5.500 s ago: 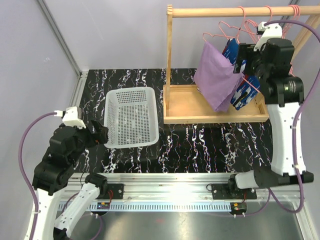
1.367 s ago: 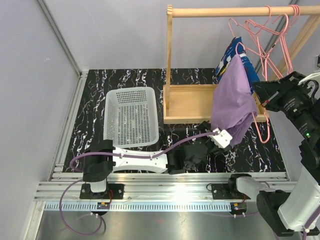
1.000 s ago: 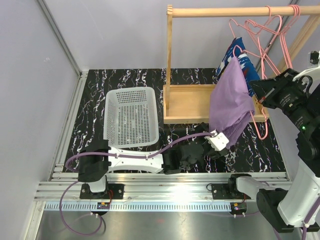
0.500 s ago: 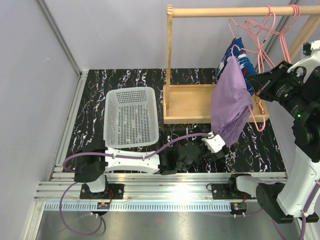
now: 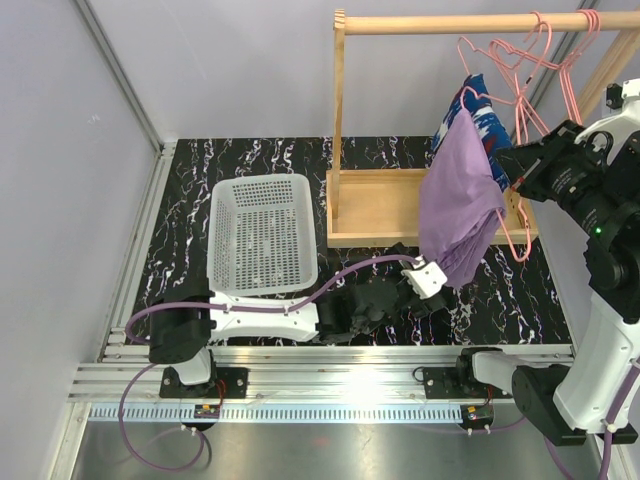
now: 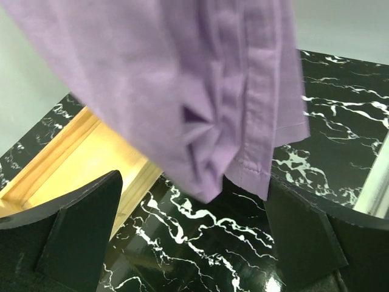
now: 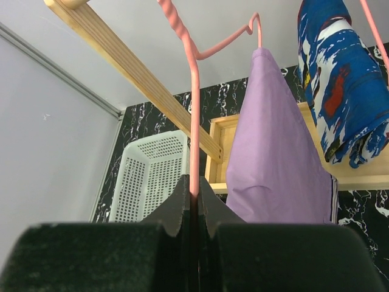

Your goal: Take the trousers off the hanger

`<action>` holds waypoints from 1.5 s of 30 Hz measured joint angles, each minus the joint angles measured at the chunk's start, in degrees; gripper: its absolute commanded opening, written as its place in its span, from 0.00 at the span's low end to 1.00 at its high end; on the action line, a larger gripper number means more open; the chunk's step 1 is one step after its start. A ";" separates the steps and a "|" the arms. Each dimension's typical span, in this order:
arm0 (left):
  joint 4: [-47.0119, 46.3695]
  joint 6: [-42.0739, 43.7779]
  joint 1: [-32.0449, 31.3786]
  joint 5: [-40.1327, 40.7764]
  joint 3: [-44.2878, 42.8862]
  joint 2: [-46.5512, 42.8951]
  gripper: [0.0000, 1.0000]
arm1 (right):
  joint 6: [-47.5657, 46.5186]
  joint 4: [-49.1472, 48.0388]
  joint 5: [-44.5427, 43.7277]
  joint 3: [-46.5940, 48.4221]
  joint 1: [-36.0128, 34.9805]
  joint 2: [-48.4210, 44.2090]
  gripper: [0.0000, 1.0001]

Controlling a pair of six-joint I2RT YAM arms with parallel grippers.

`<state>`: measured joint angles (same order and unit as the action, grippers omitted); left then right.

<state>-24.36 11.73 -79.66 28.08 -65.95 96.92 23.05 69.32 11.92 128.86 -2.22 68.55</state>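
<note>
The lilac trousers [image 5: 460, 210] hang from a pink hanger [image 5: 519, 215], with the blue patterned trousers [image 5: 482, 112] behind them under the rail. My right gripper [image 5: 515, 168] is shut on the hanger's wire [image 7: 193, 152]; in its wrist view the lilac trousers [image 7: 273, 164] hang just right of the wire and the blue pair [image 7: 343, 91] further right. My left gripper [image 5: 443, 283] stands open low over the table. The lilac hem [image 6: 206, 182] dangles just above the gap between its two fingers [image 6: 73, 237], touching neither.
A wooden rack has its top rail [image 5: 450, 22] and a tray base [image 5: 375, 215]. More pink hangers [image 5: 500, 55] hang on the rail. A white perforated basket [image 5: 262, 235] sits left of the rack on the black marbled table [image 5: 390, 265].
My left gripper has moved down and far to the right, closer under the lilac hem. The right arm lifted the hanger slightly about a second ago and now moves only slowly.
</note>
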 measured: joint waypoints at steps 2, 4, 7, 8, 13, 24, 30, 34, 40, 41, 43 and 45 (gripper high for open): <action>0.76 -0.28 0.00 -1.18 -0.13 0.00 0.99 | -0.17 -0.02 -0.02 0.00 -0.02 0.13 0.00; 1.29 -0.98 0.00 -2.38 0.17 -0.02 0.99 | -0.31 -0.04 -0.02 0.02 -0.04 0.48 0.00; 1.09 -2.01 0.00 -3.45 2.12 -0.33 0.99 | -0.31 -0.07 0.11 0.02 -0.09 1.22 0.00; 1.20 -2.32 0.00 -3.54 2.84 -0.35 0.99 | -0.31 -0.09 0.20 0.02 -0.09 1.51 0.00; 1.75 -2.73 0.11 -3.67 3.74 -0.37 0.99 | -0.33 -0.31 0.22 0.02 -0.09 2.29 0.00; -2.69 -1.62 0.85 0.79 1.36 0.55 0.99 | -0.28 -0.92 1.42 -1.73 -0.09 1.09 0.00; -6.01 -1.16 0.87 2.54 -2.03 3.32 0.98 | -0.09 -1.75 2.36 -2.95 -0.09 0.46 0.00; -7.58 -0.96 0.87 4.57 -3.58 4.85 0.94 | 0.35 -2.27 2.62 -4.44 -0.09 -0.48 0.00; -10.95 1.49 0.90 8.57 -6.43 6.78 0.82 | 1.40 -3.45 3.26 -6.88 -0.09 -2.60 0.00; -11.39 2.01 0.90 8.98 -6.78 6.84 0.78 | 1.44 -3.67 3.52 -7.21 -0.09 -2.95 0.00; -12.26 2.95 1.01 9.66 -7.54 6.84 0.75 | 1.44 -4.13 3.74 -7.87 -0.09 -3.61 0.00; -12.85 3.80 1.07 9.86 -8.17 6.82 0.75 | 1.42 -4.57 3.72 -8.83 -0.09 -4.31 0.00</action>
<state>-37.21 15.53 -78.59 37.93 -74.13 103.74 24.47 64.75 15.64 120.03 -2.31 64.25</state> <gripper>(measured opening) 0.758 0.039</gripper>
